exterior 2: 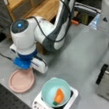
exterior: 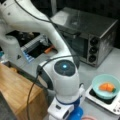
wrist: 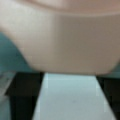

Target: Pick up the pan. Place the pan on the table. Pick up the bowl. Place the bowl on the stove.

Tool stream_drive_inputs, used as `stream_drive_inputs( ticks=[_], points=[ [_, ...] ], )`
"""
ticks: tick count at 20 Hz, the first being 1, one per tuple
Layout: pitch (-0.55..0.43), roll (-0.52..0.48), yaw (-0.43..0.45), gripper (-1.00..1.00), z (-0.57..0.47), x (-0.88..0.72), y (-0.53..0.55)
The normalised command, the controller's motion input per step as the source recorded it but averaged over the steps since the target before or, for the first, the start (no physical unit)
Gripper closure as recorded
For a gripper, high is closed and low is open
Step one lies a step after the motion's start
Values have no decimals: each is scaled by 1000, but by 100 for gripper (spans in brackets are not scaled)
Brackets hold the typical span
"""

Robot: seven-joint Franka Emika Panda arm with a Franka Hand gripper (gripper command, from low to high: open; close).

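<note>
Bowl [exterior 2: 56, 92] on stove [exterior 2: 39, 105]; pan [exterior 2: 21, 81] on table [exterior 2: 77, 52]. Gripper [exterior 2: 27, 66] above pan, grip state: I cannot tell. Risk, I judge: knocking pan.

Two opposed high front views sharing the stove [exterior: 105, 100]; wrist view close-up.

1. Your arm [exterior: 37, 27] is glossy white, built of thick rounded links with dark grey bands at the joints.
2. Its wrist joint [exterior 2: 19, 26] ends in a round black cap with a small glowing blue light at the centre.
3. A thin black cable [exterior: 33, 85] loops along the outside of the links.
4. Below the wrist sits a bright blue collar [exterior 2: 21, 62] and a white rectangular block [exterior 2: 40, 66].
</note>
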Motion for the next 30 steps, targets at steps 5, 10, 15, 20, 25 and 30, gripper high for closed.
stream_drive_inputs(
  ticks=[5, 10, 15, 20, 25, 30],
  points=[
    [-96, -10, -10, -100, -44, 10, -88],
    [-78, -12, -6, -100, -15, -22, -94],
    [-85, 0, -7, -100, -7, -54, -68],
    [-75, 2, -10, -100, -3, -77, -50],
    [-6, -9, -15, -100, 137, -101, 16],
    [125, -30, -14, -100, 441, -116, 116]
  ],
)
